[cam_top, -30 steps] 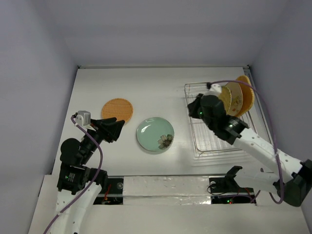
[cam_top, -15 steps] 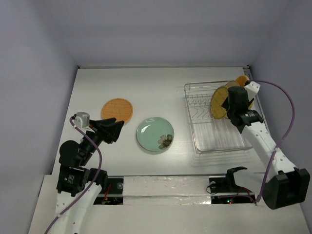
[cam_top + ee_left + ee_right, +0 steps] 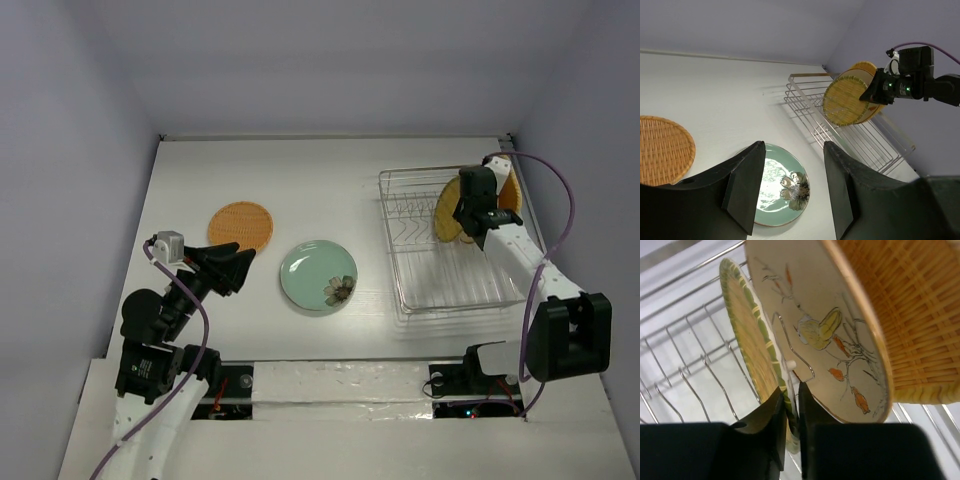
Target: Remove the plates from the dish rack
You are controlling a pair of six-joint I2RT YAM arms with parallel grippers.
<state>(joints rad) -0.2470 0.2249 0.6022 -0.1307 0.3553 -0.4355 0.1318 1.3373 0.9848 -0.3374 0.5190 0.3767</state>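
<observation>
The dish rack (image 3: 445,275) stands at the right. Three plates stand upright at its far end: the yellow-green plate (image 3: 752,345), the cream floral plate (image 3: 825,335) and the rounded-square orange woven plate (image 3: 910,315). My right gripper (image 3: 791,415) is shut on the rim of the yellow-green plate (image 3: 446,212). The round orange woven plate (image 3: 241,225) and the pale green flower plate (image 3: 319,276) lie flat on the table. My left gripper (image 3: 794,146) is open and empty, above the table to the left of the green plate (image 3: 782,185).
The rack's thin upright wires (image 3: 700,370) stand beside the gripped plate. White walls close the table at the back and sides. The right arm's purple cable (image 3: 560,210) loops over the rack's right edge.
My right arm has swung from the rack's left side to its far right end, and its gripper now sits on the yellow-green plate's rim. The left arm has not moved.
</observation>
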